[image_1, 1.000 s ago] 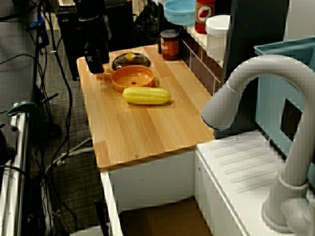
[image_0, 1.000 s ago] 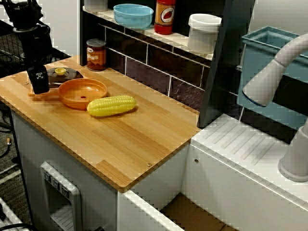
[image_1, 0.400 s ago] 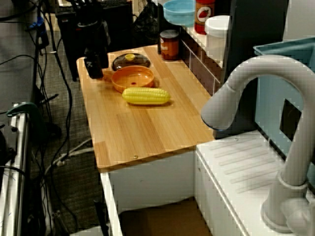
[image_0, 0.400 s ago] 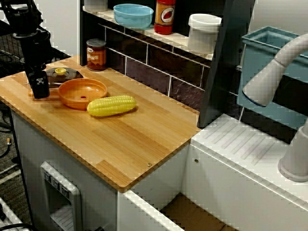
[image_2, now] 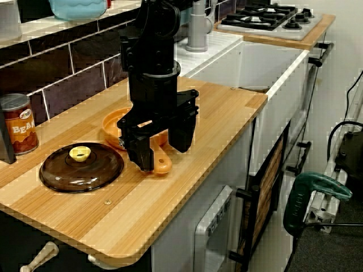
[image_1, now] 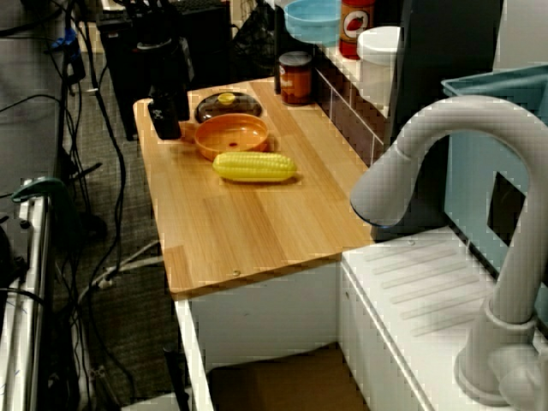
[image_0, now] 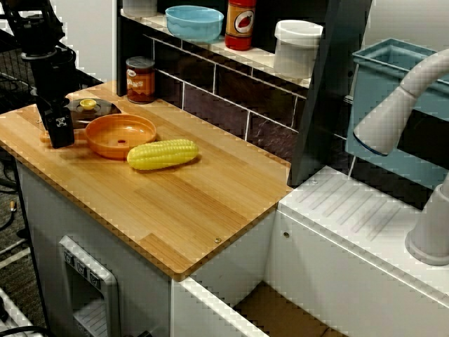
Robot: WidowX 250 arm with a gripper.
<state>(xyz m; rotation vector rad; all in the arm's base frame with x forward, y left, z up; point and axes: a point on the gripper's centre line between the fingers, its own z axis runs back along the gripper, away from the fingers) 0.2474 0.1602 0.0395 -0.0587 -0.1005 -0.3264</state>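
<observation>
Orange pan handle lies between the spread pincer.

An ear of yellow corn lies on its side on a wooden counter. A dark glass lid with a yellow knob lies flat toward the far-left corner, and a labelled can stands just beyond it against the tiled wall. On the shelf above stand a blue bowl, a red bottle and a white container, left to right. At right, a grey faucet arches over a ridged white drainboard in front of a teal bin.
</observation>
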